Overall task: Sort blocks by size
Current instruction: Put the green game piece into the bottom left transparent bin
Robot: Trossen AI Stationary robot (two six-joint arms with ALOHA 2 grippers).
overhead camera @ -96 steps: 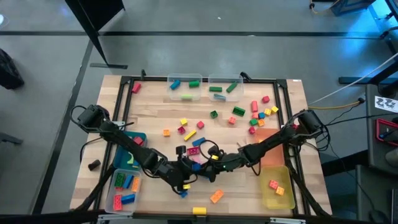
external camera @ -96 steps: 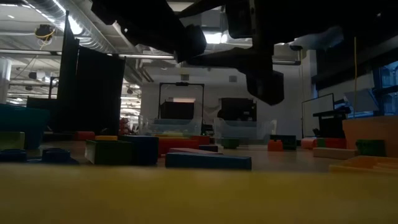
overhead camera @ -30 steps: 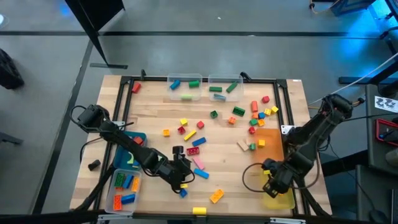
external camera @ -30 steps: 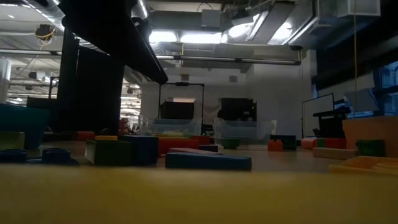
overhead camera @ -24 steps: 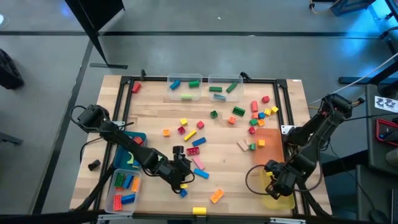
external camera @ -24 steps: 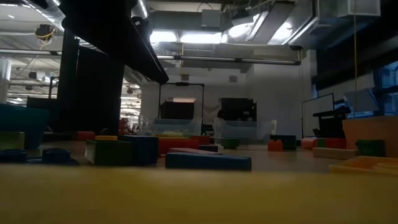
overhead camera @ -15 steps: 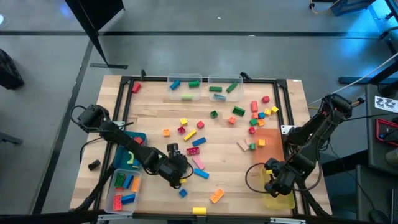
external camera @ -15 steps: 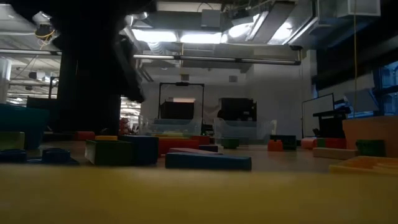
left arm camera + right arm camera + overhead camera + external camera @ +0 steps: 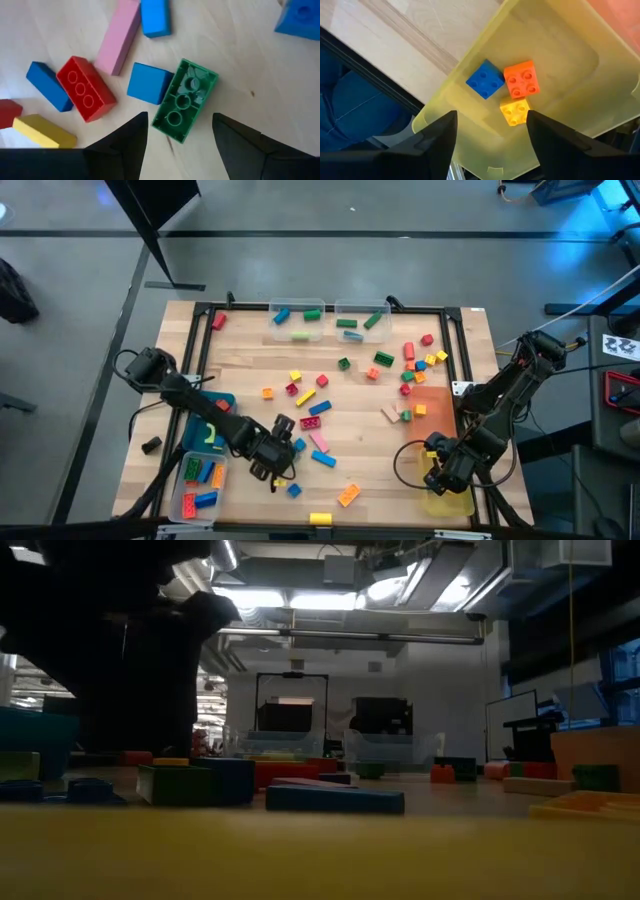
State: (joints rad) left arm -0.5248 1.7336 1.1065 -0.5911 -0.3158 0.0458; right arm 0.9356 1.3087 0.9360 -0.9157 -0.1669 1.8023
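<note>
A: So, how far along does the sorting look?

B: Partway, I'd judge. The yellow bin [image 9: 580, 65] at about four o'clock on the table [image 9: 360, 390] holds three small square blocks, a blue block [image 9: 485, 80], an orange block [image 9: 522, 79] and a yellow block [image 9: 514, 111], and the clear bins [image 9: 330, 320] at twelve o'clock hold longer bars. Plenty of loose blocks [image 9: 412, 360] are scattered from the middle toward two o'clock.

A: And the right gripper [image 9: 491, 134]?

B: It hangs over the yellow bin with its fingers spread and nothing between them. The blue block lies in the bin just beyond them.

A: The left?

B: The left gripper [image 9: 179, 130] is near six o'clock, fingers apart and empty. An upturned green block [image 9: 184, 100] sits right in the gap ahead of it, touching a blue cube [image 9: 146, 83], with a red block [image 9: 86, 88] farther to one side. That green one looks the likely next pick.
</note>
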